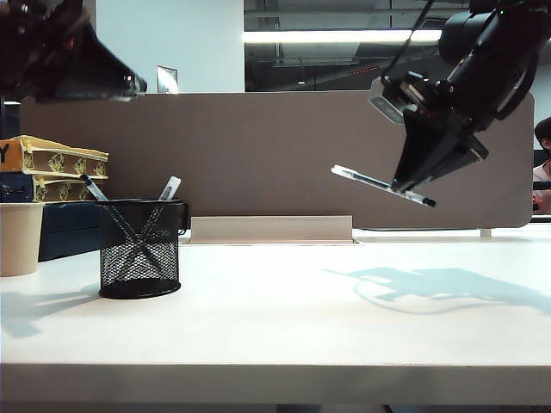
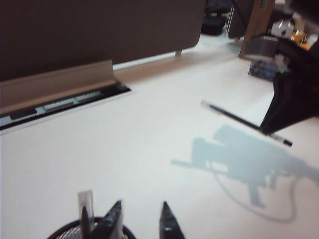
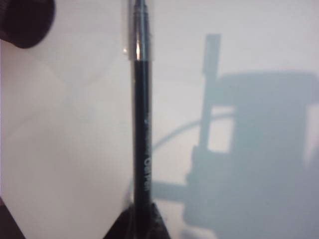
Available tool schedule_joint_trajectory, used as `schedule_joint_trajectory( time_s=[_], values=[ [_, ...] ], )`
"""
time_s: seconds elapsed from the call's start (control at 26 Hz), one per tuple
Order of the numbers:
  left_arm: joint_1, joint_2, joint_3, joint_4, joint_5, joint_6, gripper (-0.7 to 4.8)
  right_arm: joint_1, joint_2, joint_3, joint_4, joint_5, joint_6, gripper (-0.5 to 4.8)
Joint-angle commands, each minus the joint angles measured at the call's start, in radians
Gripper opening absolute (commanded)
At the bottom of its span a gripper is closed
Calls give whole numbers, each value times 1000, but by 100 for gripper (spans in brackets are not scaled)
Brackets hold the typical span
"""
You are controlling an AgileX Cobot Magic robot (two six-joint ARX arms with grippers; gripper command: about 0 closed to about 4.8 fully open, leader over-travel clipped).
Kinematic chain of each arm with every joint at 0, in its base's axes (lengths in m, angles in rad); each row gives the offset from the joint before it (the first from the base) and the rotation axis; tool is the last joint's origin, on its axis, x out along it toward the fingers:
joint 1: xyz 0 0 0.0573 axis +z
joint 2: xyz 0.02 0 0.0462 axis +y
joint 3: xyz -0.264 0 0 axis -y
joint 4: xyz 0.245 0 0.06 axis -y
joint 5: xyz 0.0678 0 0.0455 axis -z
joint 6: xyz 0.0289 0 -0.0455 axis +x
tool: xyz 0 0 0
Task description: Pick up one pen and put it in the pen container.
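Right gripper [image 1: 411, 184] is clamped on the slim clear-barrel gel pen [image 1: 379, 183] with a dark ink tube, holding it in the air well above the white table [image 1: 284, 310], right of centre. Pen is tilted, small black end lower and pointing right; most of the barrel sticks out to the left of the fingers. Right wrist view shows the pen [image 3: 141, 114] running out from between closed fingertips.

Black wire-mesh cylindrical pen container [image 1: 139, 249] stands on the table at far left, two pens already leaning crossed inside, well apart from the held pen.

Left gripper [image 2: 141, 219] hangs above the container, jaws partly apart, nothing in them.
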Motion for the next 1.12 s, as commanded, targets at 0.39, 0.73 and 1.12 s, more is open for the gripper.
schedule_joint_trajectory(
  time_s=[0.39, 0.73, 1.12],
  values=[
    [-6, 10, 17, 95, 81, -195, 94, 28, -40, 4, 12, -115, 23, 30],
    [-6, 10, 19, 239, 147, -375, 94, 89, -100, 4, 41, -216, 48, 30],
    [-82, 19, 19, 256, 180, -446, 121, 233, -119, 4, 82, -237, 80, 30]
  ],
)
